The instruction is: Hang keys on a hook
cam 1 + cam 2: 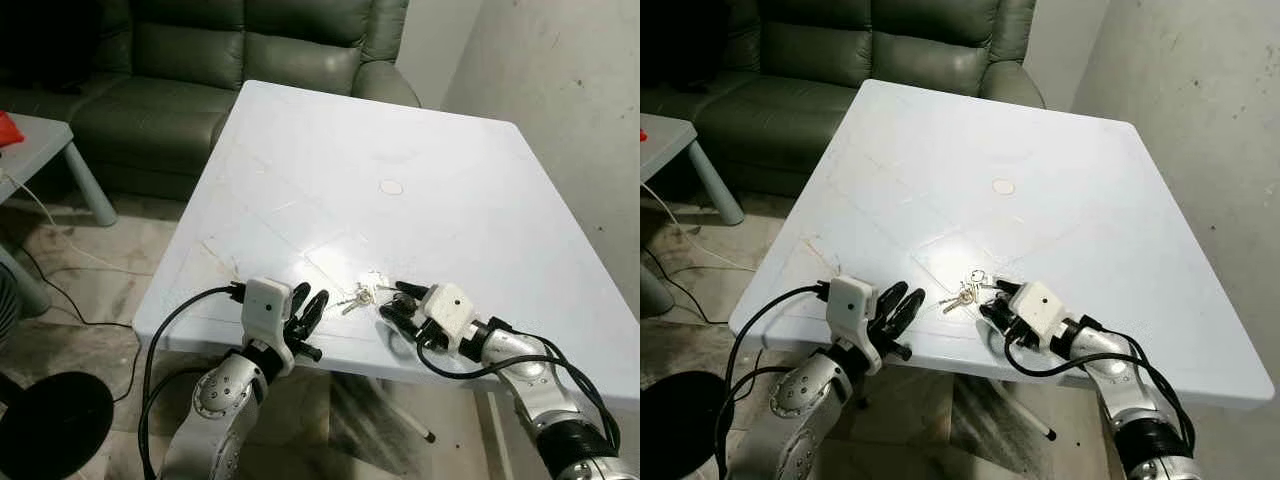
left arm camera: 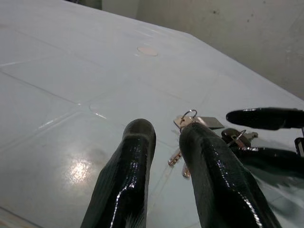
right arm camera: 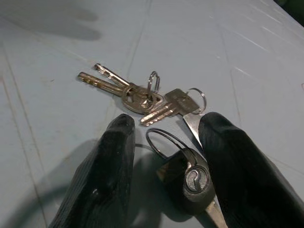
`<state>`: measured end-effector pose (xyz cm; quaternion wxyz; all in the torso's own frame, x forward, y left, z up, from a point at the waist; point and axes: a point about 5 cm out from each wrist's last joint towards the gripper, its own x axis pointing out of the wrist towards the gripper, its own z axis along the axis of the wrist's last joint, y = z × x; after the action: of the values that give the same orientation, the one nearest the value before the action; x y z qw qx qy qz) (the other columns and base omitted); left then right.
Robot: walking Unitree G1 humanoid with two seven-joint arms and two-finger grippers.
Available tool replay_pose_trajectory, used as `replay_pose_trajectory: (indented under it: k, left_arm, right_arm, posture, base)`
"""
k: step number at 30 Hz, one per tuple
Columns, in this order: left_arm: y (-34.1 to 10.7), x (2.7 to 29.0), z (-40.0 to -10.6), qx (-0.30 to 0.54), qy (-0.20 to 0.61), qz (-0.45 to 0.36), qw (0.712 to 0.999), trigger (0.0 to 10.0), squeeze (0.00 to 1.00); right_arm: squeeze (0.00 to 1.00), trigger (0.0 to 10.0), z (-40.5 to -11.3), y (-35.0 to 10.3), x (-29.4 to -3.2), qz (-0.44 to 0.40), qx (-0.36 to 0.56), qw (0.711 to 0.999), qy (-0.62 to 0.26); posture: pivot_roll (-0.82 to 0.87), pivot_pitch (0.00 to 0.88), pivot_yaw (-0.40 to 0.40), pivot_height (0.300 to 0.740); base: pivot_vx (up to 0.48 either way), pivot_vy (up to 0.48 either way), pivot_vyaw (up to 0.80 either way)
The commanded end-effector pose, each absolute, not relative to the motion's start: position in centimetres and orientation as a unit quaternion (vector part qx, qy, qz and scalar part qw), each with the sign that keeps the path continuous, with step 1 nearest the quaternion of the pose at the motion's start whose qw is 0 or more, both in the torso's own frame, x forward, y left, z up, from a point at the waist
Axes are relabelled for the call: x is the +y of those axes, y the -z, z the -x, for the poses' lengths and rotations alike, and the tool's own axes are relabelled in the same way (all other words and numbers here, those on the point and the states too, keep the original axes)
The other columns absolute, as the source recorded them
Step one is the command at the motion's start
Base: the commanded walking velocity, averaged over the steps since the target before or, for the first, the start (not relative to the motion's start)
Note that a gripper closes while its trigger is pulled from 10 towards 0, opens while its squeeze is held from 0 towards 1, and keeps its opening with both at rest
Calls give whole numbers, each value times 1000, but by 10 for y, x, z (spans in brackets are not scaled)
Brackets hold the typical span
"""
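Lying: bunch of silver metal keys (image 3: 142, 97) on pale blue tabletop (image 1: 450, 220), lower centre
Right claw (image 3: 166, 142): released, fingers straddling the keys
Left claw (image 1: 305, 310): released, just beside

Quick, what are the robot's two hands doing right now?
Left gripper: open, holding nothing, beside the keys.
Right gripper: open around the keys, not yet shut.
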<state>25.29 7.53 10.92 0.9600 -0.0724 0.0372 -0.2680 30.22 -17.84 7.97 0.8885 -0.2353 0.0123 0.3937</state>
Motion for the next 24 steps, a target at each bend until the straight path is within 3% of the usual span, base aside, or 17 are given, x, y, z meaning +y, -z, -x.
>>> replay_pose_trajectory:
  k: [1, 5, 6, 7, 8, 9, 22, 23, 24]
  left_arm:
    - [-112, 71, -251, 34, 274, 71, 958, 10000, 0]
    - [-112, 70, -251, 34, 274, 72, 958, 10000, 0]
    - [-112, 70, -251, 34, 274, 72, 958, 10000, 0]
    - [-112, 70, -251, 34, 274, 72, 958, 10000, 0]
    - [-112, 70, -251, 34, 274, 72, 959, 10000, 0]
    - [-113, 70, -251, 34, 273, 72, 959, 10000, 0]
    - [-113, 71, -251, 33, 273, 71, 959, 10000, 0]
    - [-113, 70, -252, 33, 273, 71, 959, 10000, 0]
    - [-113, 70, -252, 33, 273, 71, 959, 10000, 0]
  right_arm:
    - [0, 10000, -303, -80, -180, 243, 13, 885, -397]
    - [0, 10000, -305, -81, -180, 249, 7, 887, -389]
    - [0, 6627, -306, -81, -180, 250, 6, 888, -385]
    - [0, 6627, -306, -81, -180, 250, 6, 888, -385]
    - [0, 392, -306, -81, -180, 250, 5, 889, -385]
    - [0, 0, -307, -82, -180, 254, 2, 890, -378]
    - [0, 0, -309, -83, -183, 266, -3, 891, -369]
    - [0, 392, -309, -82, -183, 266, -1, 890, -371]
    - [0, 2353, -309, -82, -184, 266, 3, 888, -376]
  posture:
    - [98, 86, -119, 740]
    - [100, 83, -123, 740]
    - [101, 84, -122, 740]
    - [101, 84, -122, 740]
    - [102, 83, -123, 740]
    - [102, 83, -123, 740]
    - [99, 86, -122, 740]
    - [100, 84, -122, 740]
    - [100, 84, -122, 740]
  base:
    - [0, 0, 0]
    - [0, 0, 0]
    - [0, 0, 0]
    - [0, 0, 0]
    - [0, 0, 0]
    - [0, 0, 0]
    - [0, 0, 0]
    - [0, 0, 0]
    - [0, 0, 0]
